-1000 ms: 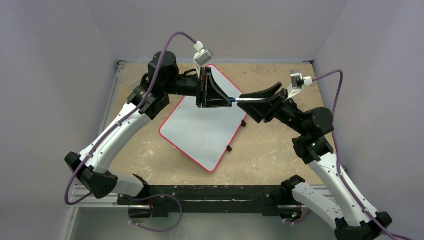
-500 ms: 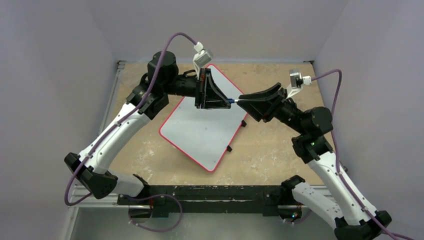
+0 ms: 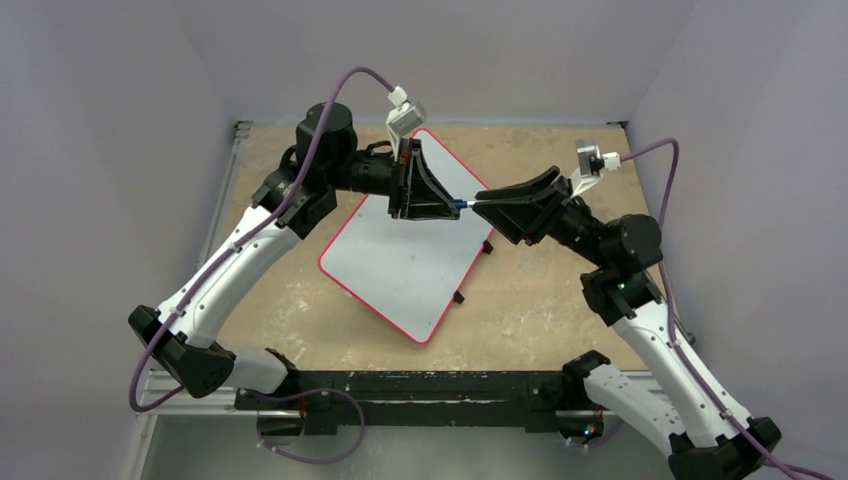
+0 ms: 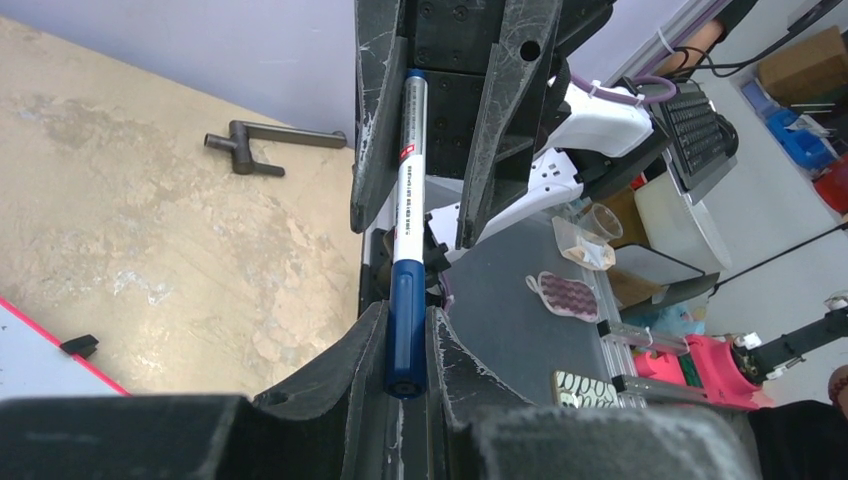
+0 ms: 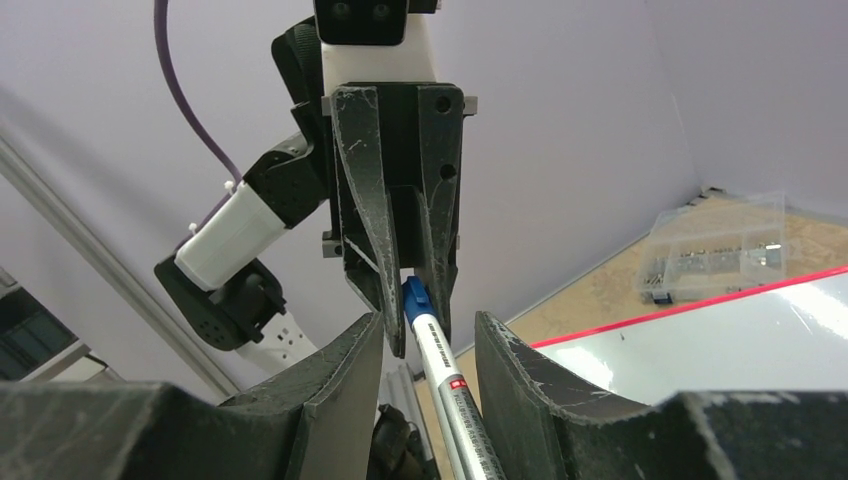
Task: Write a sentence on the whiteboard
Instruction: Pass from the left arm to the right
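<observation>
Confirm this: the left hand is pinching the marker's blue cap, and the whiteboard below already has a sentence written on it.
Not quite. The top view shows the whiteboard blank, with no sentence on it. The rest stands: in the left wrist view the left hand is pinching the marker cap.

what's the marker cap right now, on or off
On: the blue cap meets the white barrel of the marker with no gap or tip showing, pinched in the left gripper.

A: What sort of place is this?
B: A robot lab. 2 arms (image 3: 215, 280) bolted to a rail (image 3: 400, 405), a scuffed table (image 3: 540, 300), bare walls (image 3: 100, 150) behind.
A: Anything else?
B: Beyond the left gripper (image 4: 405, 312), a keyboard (image 4: 700, 125) and a cardboard box (image 4: 800, 60).
</observation>
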`<state>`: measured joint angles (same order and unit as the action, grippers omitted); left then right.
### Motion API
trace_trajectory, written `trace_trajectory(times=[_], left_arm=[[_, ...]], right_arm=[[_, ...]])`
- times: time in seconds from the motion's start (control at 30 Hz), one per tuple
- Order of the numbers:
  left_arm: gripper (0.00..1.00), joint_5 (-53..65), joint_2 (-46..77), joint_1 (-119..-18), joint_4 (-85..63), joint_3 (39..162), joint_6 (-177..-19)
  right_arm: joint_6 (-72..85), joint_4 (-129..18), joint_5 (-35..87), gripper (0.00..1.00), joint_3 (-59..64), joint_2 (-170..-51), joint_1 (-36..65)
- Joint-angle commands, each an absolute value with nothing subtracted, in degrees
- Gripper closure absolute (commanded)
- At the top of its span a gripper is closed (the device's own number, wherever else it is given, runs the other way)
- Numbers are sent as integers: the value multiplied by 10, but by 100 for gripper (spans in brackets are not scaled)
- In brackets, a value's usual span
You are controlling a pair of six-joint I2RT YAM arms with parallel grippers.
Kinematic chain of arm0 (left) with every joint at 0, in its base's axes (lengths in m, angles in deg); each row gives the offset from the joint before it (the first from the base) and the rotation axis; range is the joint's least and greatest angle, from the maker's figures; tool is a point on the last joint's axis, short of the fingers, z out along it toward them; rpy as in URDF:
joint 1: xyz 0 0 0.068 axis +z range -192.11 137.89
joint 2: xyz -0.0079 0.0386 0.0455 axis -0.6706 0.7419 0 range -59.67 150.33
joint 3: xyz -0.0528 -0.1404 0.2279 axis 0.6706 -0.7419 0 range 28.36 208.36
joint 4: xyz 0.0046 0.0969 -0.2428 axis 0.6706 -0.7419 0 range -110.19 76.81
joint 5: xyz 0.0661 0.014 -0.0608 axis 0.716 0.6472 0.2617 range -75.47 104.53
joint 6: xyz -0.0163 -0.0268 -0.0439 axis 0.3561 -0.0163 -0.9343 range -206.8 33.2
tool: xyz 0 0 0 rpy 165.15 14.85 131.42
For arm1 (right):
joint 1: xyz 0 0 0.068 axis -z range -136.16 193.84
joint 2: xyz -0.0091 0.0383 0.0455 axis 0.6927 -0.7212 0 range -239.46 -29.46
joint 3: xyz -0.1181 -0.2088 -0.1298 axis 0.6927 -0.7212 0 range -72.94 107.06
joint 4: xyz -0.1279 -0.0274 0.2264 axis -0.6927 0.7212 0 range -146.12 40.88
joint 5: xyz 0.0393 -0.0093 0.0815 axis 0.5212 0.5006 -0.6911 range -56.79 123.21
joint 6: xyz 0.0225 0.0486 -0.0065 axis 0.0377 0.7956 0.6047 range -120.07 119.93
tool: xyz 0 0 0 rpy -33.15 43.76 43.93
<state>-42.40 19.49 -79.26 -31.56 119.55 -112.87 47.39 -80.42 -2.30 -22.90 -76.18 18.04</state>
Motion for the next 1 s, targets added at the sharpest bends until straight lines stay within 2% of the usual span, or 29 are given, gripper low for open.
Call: trace_trajectory(times=[0.0,0.23,0.33,0.4,0.47,0.5,0.57,0.6,0.67,0.77,0.97], left_arm=[[100,-443,187,-791,-324,1215,-1107],[100,-454,190,-792,-324,1215,-1106],[100,-456,192,-792,-327,1217,-1105],[100,-455,193,-792,-331,1221,-1103],[100,-451,195,-792,-336,1223,-1102],[93,-447,197,-792,-340,1226,-1102],[68,-440,199,-791,-345,1230,-1102],[60,-437,199,-791,-346,1230,-1102],[53,-434,199,-792,-343,1229,-1105],[52,-434,198,-792,-336,1226,-1109],[61,-435,203,-791,-330,1226,-1115]], right_arm=[[498,-859,-35,62,-237,-763,181],[502,-860,-50,73,-236,-771,181],[501,-859,-51,82,-235,-770,181],[501,-860,-53,93,-236,-770,181],[502,-862,-54,98,-237,-771,181],[503,-866,-58,100,-239,-771,181],[503,-864,-59,100,-237,-772,181],[502,-863,-58,100,-238,-771,181],[498,-862,-53,100,-240,-767,181],[495,-857,-44,100,-242,-761,181],[496,-858,-47,100,-244,-762,181]])
